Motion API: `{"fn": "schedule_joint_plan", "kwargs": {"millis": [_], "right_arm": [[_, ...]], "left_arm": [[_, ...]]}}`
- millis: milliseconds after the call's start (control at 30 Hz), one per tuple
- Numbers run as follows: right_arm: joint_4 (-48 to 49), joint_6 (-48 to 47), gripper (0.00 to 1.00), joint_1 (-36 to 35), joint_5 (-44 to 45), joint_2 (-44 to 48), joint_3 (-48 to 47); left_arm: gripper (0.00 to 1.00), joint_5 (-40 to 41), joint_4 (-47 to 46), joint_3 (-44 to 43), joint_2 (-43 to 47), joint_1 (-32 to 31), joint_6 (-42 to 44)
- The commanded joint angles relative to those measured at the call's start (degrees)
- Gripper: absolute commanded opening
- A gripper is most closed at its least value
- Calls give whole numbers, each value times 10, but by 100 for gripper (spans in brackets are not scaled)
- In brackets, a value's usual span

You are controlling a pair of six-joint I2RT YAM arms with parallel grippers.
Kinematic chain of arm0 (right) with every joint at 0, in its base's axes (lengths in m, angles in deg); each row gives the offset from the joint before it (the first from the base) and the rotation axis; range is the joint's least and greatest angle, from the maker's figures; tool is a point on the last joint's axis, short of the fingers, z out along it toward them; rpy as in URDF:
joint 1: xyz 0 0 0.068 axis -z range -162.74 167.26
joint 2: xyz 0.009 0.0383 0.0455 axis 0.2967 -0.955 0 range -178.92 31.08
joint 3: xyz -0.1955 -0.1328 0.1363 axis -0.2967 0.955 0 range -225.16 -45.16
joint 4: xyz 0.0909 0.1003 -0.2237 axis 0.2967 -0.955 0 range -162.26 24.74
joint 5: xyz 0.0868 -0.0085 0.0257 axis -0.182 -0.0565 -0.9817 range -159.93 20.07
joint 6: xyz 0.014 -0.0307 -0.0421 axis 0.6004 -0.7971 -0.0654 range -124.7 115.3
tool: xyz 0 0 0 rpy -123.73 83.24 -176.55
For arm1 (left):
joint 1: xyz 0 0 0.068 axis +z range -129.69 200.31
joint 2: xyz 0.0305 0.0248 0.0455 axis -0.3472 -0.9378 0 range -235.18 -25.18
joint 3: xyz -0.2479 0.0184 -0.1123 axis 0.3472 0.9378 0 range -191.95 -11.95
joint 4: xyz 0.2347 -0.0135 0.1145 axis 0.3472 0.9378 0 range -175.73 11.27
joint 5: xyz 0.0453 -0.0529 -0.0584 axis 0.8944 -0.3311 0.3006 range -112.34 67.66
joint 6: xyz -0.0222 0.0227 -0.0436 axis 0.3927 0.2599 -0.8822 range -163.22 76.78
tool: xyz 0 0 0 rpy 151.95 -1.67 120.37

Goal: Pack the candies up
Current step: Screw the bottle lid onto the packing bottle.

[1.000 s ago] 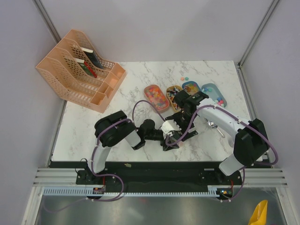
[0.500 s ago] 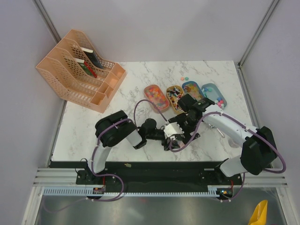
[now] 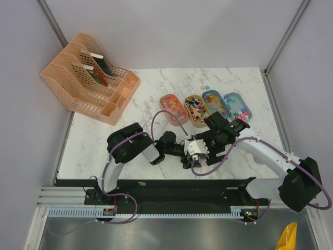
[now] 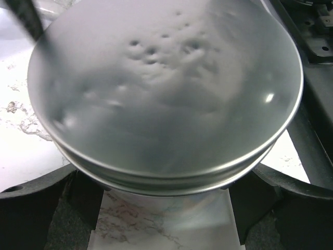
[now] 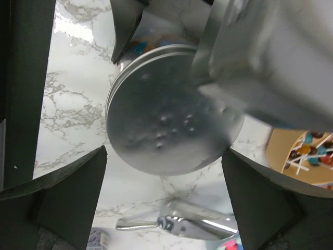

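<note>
White marble table (image 3: 156,86), top view: both arms are reaching up the frame from the bottom edge and meeting just below centre.

Left gripper (image 4: 166,205): it is clenching a small clear jar (image 4: 166,221) just under its rim. The black fingers (image 4: 47,208) are pressing on both flanks of the glass. The grey metal lid (image 4: 166,88) is sitting on the jar and filling most of the left wrist view. It has a cluster of small dimples near the top.

Right gripper (image 5: 164,156): it is released, fingers spread wide at lower left and lower right of its own view. The lid is lying between and beyond them, and neither finger is touching it. The white body of the left gripper is crossing the upper right of that view. A shiny metal scoop (image 5: 177,221) is lying flat on the marble at the bottom centre, below the lid.

Candies (image 3: 174,108): they are sitting in four oval trays in a row right of centre, just above the grippers. There are two orange trays (image 3: 164,100) on the left of the row and two blue trays (image 3: 248,111) on the right. A few loose candies are lying on the bare marble above the row, apart from the trays. I cannot tell whether any are inside the jar.

A peach file rack (image 3: 78,88) is standing at the upper left, well apart from everything else.
</note>
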State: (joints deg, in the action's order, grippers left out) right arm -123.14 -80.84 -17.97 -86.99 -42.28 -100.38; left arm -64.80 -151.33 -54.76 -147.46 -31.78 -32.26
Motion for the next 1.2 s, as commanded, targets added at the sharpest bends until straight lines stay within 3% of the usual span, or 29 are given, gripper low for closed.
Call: {"fn": "schedule_joint_plan", "kwargs": {"millis": [0, 333, 567, 833, 1167], "right_arm": [[-93, 48, 98, -13, -21, 33, 33], [-114, 113, 98, -33, -27, 68, 33], [-103, 179, 98, -16, 31, 117, -36], [-20, 118, 98, 34, 24, 41, -63], [-27, 31, 98, 51, -52, -55, -114]], "left_arm": [[2, 47, 110, 10, -34, 16, -29], [2, 47, 126, -1, -41, 16, -27], [2, 45, 142, -5, -46, 16, -16], [2, 46, 145, -4, -47, 16, -12], [2, 48, 145, -3, -44, 16, -9]]}}
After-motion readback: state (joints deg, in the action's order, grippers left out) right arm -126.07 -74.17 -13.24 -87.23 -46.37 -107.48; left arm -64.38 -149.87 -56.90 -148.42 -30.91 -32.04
